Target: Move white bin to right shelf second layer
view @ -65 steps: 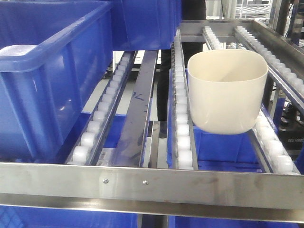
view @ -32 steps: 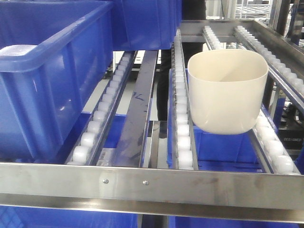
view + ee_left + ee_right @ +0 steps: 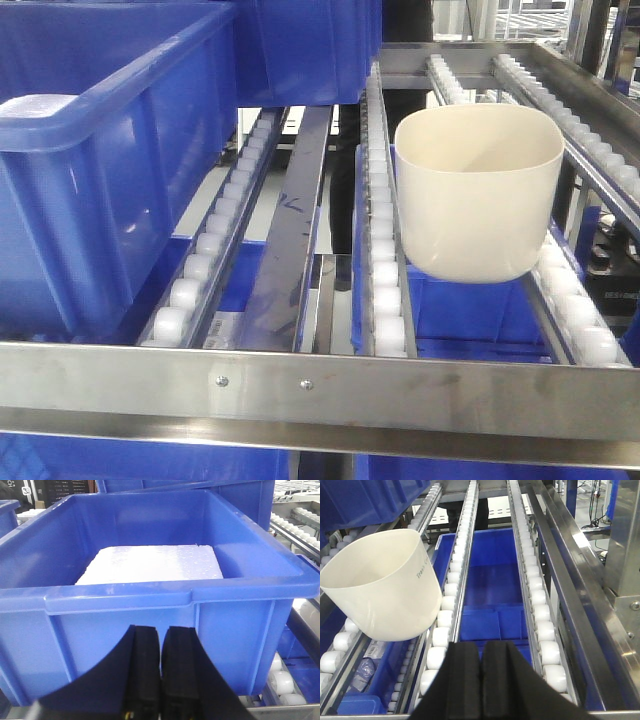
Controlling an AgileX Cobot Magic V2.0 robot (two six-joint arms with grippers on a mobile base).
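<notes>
Neither arm showed in the front view, and the wrist views cut off both grippers at the bottom edge, leaving only the dark fingers visible. The underside of the white bin [image 3: 478, 190] was hard to read: its rounded bottom hung between two roller rows, and whether it rested on the rollers [image 3: 385, 275] at both sides could not be settled from the front. In the right wrist view the bin's left part ran out of the picture.

The bin sat on the right shelf second layer [image 3: 320, 385], in the right-hand lane, set back from the riveted front rail with a stretch of bare rollers between rail and bin. To its left ran a flat steel strip [image 3: 290, 240] and another roller row; beyond that a large blue crate [image 3: 110, 160] filled the left lane up to the front rail. Below the rollers lay another blue crate [image 3: 490, 590] on the lower level — open room showed above it through the gaps.

The right gripper [image 3: 481, 680] had its fingers pressed together on nothing, near the front rail; the bin stood ahead of it and to its left, tilted, apart from the fingers. The left gripper [image 3: 161, 670] was likewise closed and empty, just before the wall of the large blue crate, which held a white slab [image 3: 150, 565].
</notes>
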